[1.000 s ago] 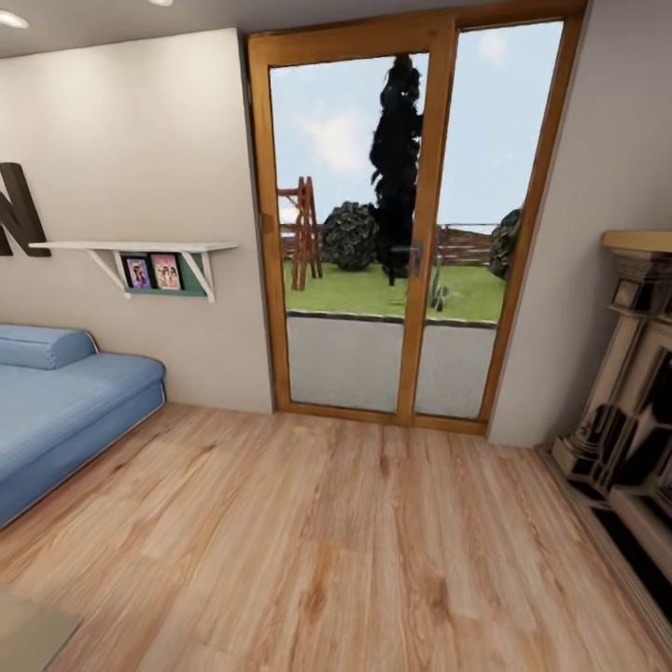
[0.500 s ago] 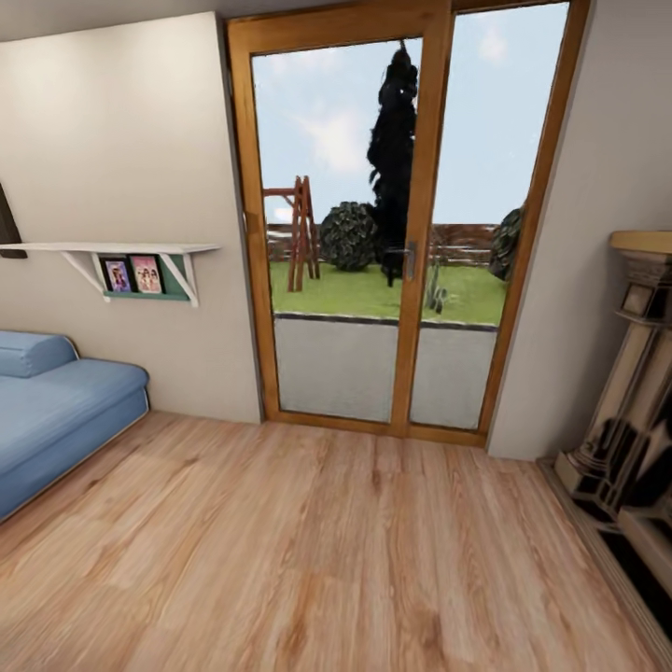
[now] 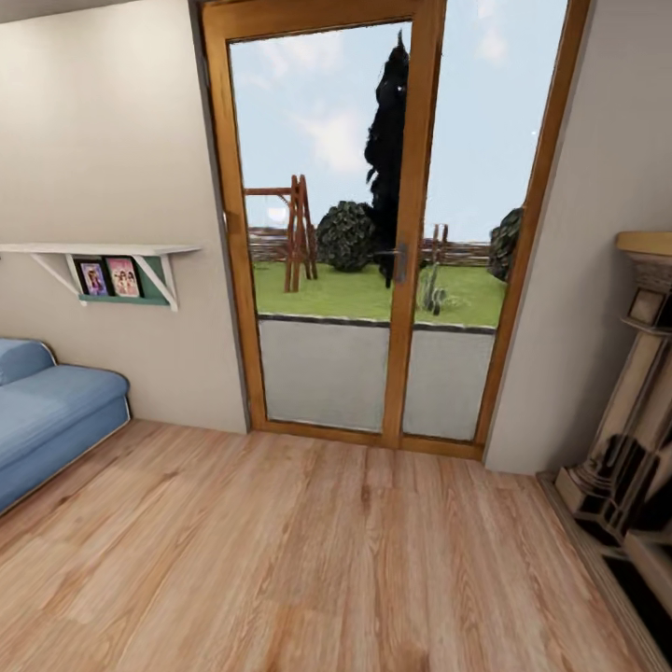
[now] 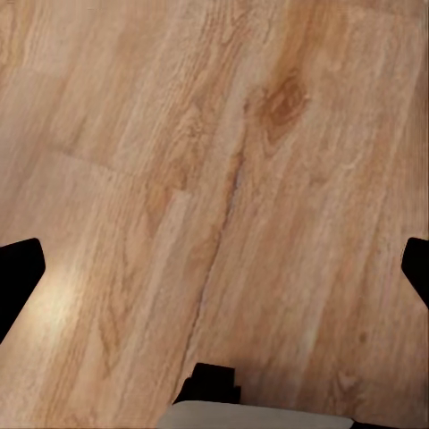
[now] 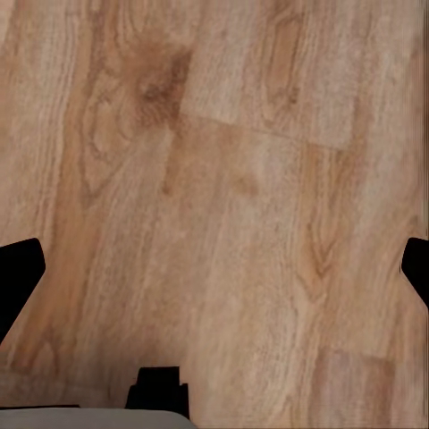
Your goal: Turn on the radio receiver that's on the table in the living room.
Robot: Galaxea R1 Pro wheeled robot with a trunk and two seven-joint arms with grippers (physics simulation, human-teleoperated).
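Robot is facing a wood-framed glass patio door [image 3: 373, 233], blue fabric sofa [image 3: 47, 420] at left; both grippers [image 4: 214, 268] [image 5: 214, 268] are hanging wide and empty over plank floor. Radio unseen; I'd turn leftward, scanning for it.

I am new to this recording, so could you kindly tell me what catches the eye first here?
The wood-framed glass door dominates the head view's middle, opening onto a lawn with a dark tree. A blue sofa sits at the left under a white wall shelf, and an ornate fireplace surround stands at the right.
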